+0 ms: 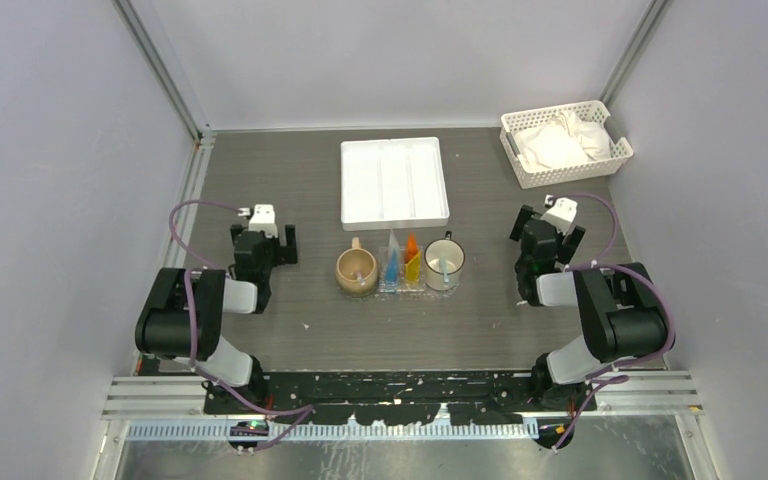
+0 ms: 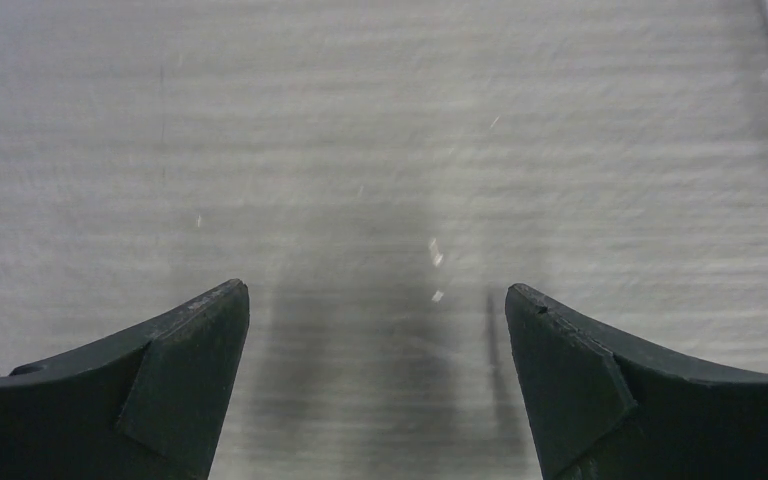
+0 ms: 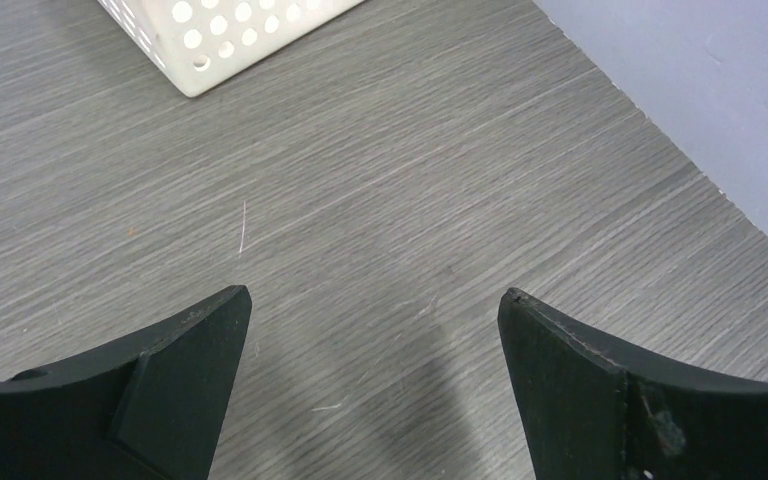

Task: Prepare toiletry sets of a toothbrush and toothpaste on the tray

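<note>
Where mugs (image 1: pixel 357 271) flank toothpaste (image 1: pixel 412 260), white basket (image 1: pixel 566 145) beyond.

pale lilac walls (image 1: pixel 50 150) enclose a grey wood-grain table (image 1: pixel 260 180)

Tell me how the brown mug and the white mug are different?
The brown mug is tan; the white mug is white. The brown mug stands left of the toothpaste tubes, the white mug right of them. Both stand upright, with handles pointing the same way.
</note>
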Controlling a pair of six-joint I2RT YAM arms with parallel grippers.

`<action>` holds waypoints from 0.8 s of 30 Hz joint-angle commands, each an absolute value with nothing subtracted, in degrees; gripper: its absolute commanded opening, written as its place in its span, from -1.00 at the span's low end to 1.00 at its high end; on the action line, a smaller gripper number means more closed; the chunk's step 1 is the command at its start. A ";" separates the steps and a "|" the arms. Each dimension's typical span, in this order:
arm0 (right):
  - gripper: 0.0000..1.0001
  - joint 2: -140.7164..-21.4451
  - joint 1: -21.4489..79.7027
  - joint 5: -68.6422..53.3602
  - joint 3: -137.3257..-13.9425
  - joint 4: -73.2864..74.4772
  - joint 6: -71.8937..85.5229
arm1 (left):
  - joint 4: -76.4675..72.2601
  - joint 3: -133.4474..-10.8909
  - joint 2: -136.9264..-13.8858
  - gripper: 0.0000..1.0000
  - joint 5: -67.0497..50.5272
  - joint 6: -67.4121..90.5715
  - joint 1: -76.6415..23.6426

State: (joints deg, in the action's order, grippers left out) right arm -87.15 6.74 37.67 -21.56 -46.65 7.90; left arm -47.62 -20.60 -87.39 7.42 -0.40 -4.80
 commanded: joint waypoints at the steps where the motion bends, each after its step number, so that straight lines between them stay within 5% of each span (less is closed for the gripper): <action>1: 0.99 -87.29 5.72 35.80 -23.67 -48.51 8.77 | -57.19 -18.41 -87.69 0.99 1.56 1.38 -1.73; 7: 0.99 -90.96 5.64 28.03 -15.06 -67.38 5.28 | -54.21 -20.70 -88.73 0.99 -1.72 0.31 -1.76; 15: 0.99 -89.49 2.29 25.53 -20.21 -55.14 9.23 | -52.55 -21.27 -88.50 0.99 -1.93 0.35 -1.70; 24: 0.99 -89.44 2.19 25.49 -19.07 -57.60 9.01 | -52.60 -21.25 -88.43 0.99 -1.93 0.35 -1.75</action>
